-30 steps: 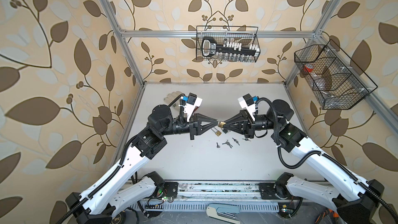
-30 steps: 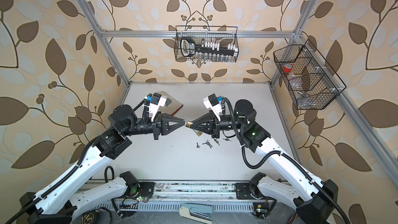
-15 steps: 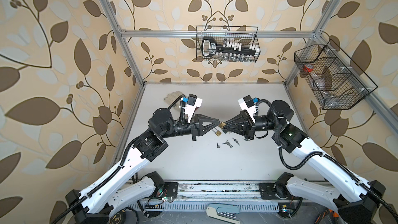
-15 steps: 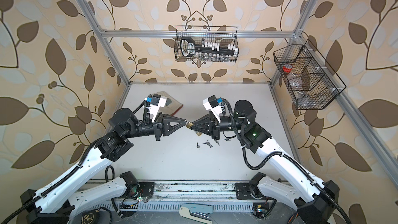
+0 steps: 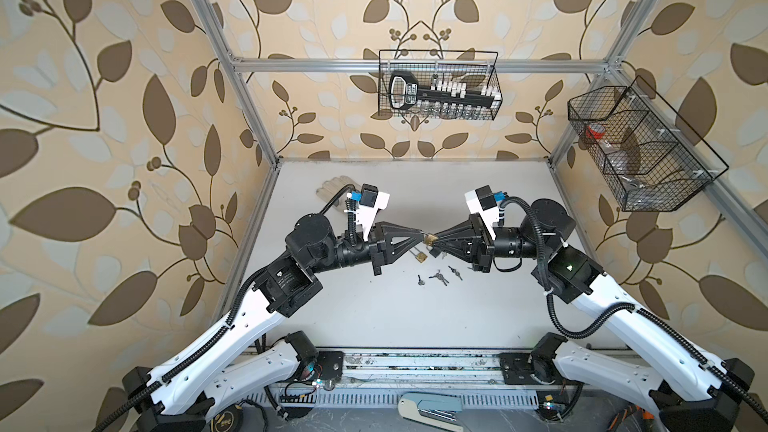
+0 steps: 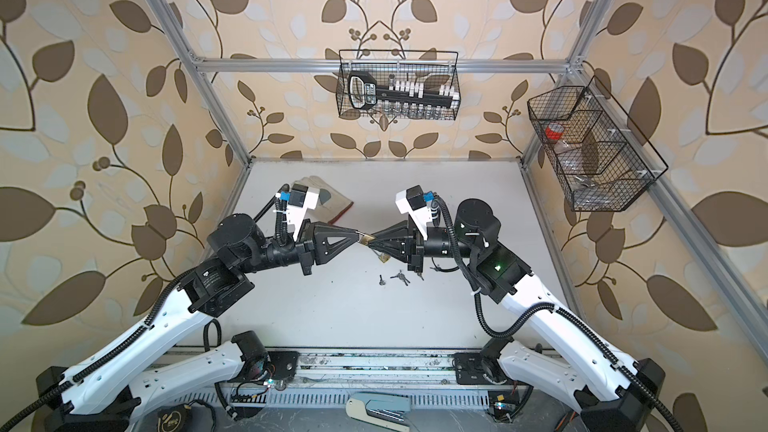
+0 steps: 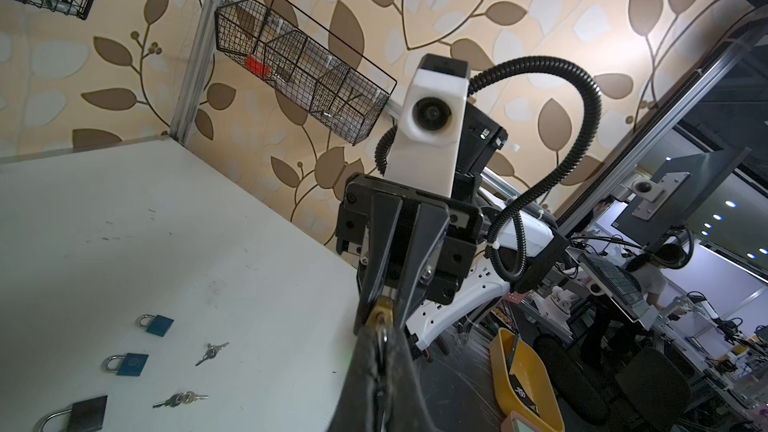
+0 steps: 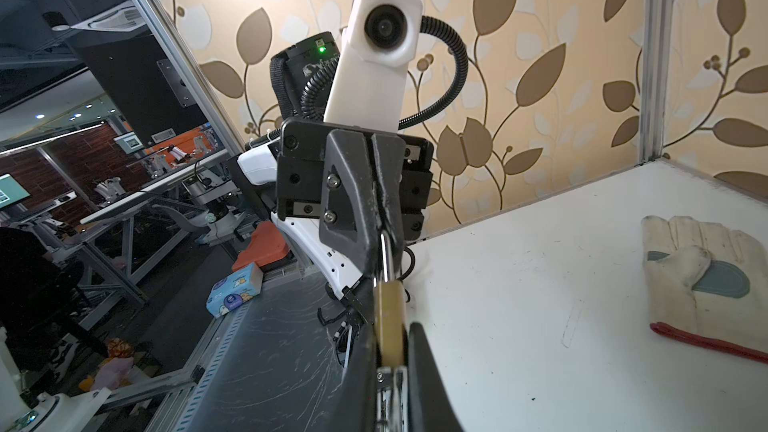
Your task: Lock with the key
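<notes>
A small brass padlock hangs above the middle of the table, between both grippers. My right gripper is shut on its brass body. My left gripper is shut on the silver shackle from the opposite side. The two sets of fingertips almost touch. Several loose keys lie on the table just below. I see no key in either gripper, and the padlock's keyhole is hidden.
A second brass padlock lies under the grippers. In the left wrist view two blue padlocks and a dark one lie beside the keys. A work glove lies at the back left. Wire baskets hang on the walls.
Almost nothing has changed. Both grippers stay shut on the padlock at the same spot; the left arm's elbow has shifted very slightly.
</notes>
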`<state>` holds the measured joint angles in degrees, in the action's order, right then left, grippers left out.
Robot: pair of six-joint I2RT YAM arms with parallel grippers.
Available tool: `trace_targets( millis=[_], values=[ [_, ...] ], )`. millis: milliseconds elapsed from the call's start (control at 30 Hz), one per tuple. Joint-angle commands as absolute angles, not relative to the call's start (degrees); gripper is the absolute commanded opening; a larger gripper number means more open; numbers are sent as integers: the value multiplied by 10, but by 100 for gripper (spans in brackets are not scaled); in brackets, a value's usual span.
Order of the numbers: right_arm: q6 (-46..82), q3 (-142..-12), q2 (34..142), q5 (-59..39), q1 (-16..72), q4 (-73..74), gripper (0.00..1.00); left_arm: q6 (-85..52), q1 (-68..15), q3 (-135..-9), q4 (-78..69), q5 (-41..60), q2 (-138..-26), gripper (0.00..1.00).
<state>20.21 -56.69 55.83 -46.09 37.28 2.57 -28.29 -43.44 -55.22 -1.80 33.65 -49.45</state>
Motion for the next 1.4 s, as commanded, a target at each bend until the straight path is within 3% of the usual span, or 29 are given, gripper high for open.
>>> trace_targets(
  millis=[0, 167, 467, 667, 1000, 1367],
  values=[
    [187, -576, 552, -400, 370, 73, 0, -264, -452, -557, 58, 380, -507, 0],
    [197, -580, 561, -420, 371, 81, 0, -269, -452, -561, 48, 387, -513, 0],
    [344, -555, 587, -451, 371, 294, 0, -324, -454, -517, -35, 446, -551, 0],
    [320, -559, 582, -443, 370, 277, 0, -308, -454, -516, -4, 432, -538, 0],
    [235, -532, 527, -435, 369, 151, 0, -260, -453, -549, 66, 297, -462, 0],
    [211, -535, 518, -455, 367, 87, 0, -251, -453, -581, 76, 311, -466, 0]
  ],
)
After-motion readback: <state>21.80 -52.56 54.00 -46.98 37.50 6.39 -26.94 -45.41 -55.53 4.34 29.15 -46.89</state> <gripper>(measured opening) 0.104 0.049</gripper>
